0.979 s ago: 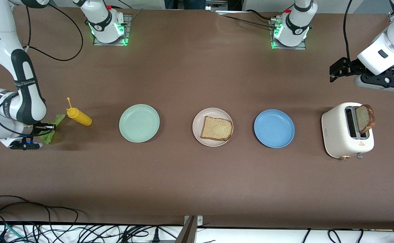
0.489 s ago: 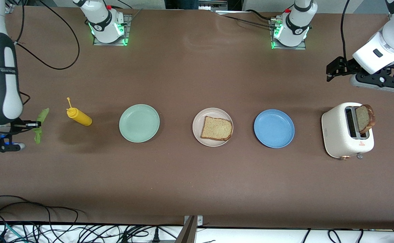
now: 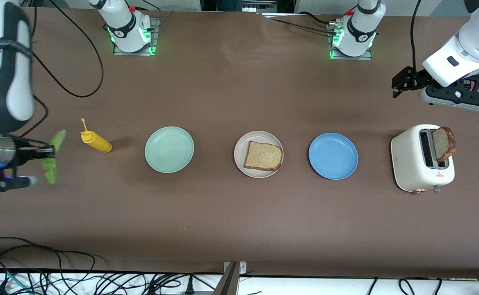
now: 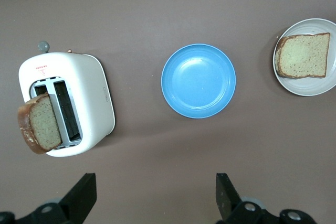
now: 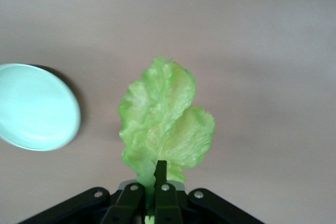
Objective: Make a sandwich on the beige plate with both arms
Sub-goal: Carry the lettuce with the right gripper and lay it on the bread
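Front view: the right gripper (image 3: 44, 152), pinched on the lettuce leaf (image 3: 53, 157), has lifted it off the table beside the mustard bottle (image 3: 95, 141); one bread slice (image 3: 263, 156) waits on the beige plate (image 3: 241, 145). Left wrist view: the left gripper (image 4: 155, 200) hovers wide open, empty, near the toaster (image 4: 92, 98). Right wrist view: the leaf hangs clamped, ready to carry over.

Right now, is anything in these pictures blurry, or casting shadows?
Front view: the right arm and its lettuce are motion-smeared; the plates and toaster look sharp, with soft shadows. Right wrist view: lettuce crisp, table washed pale. Left wrist view: evenly lit, sharp.
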`<state>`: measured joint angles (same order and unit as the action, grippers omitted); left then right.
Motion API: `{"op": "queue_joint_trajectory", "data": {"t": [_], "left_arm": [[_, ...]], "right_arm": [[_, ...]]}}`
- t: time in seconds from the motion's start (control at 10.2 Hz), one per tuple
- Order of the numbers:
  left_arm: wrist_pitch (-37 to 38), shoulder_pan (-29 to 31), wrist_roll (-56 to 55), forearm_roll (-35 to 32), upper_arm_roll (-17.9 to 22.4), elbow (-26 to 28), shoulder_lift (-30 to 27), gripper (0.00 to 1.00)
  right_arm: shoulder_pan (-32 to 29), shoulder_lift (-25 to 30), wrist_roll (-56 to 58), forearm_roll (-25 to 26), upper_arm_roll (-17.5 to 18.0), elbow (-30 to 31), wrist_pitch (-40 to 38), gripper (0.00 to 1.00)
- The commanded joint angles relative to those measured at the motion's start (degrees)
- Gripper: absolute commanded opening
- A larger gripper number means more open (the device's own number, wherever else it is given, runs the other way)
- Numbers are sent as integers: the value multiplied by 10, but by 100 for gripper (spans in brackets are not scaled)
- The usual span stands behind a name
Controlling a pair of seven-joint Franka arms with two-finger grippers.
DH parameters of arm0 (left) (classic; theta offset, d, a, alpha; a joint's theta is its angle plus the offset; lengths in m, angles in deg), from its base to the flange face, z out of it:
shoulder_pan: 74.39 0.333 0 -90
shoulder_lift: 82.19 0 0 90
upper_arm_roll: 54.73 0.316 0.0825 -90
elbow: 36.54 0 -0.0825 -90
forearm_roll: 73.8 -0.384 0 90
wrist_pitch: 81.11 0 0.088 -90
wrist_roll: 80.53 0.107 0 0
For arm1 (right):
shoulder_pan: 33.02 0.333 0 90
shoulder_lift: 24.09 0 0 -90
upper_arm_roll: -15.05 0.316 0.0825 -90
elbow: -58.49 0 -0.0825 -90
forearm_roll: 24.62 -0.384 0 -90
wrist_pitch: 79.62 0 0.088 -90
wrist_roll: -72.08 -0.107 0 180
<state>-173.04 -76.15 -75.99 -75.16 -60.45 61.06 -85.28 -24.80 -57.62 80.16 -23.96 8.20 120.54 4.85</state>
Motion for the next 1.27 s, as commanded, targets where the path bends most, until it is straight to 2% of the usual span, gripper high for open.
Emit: {"op": "queue_joint_trajectory", "data": {"t": [0.0, 0.2, 0.39, 0.69, 0.98, 1.17], "left_arm": [[13, 2, -5, 0, -1, -16, 6, 100], [12, 2, -5, 0, -1, -17, 6, 100], [13, 5, -5, 0, -1, -17, 5, 100], [11, 6, 5, 0, 0, -23, 5, 100], [13, 4, 3, 0, -1, -25, 6, 100], [14, 7, 2, 0, -1, -25, 6, 100]], "right_arm": [[92, -15, -86, 0, -4, -31, 16, 0], [175, -28, -267, -5, -4, -30, 55, 0], [226, -57, -446, -46, -4, -29, 116, 0], [276, -104, -623, -169, -1, -27, 242, 0], [314, -154, -756, -250, 10, -27, 362, 0], [340, -182, -852, -252, 11, -26, 380, 0]]}}
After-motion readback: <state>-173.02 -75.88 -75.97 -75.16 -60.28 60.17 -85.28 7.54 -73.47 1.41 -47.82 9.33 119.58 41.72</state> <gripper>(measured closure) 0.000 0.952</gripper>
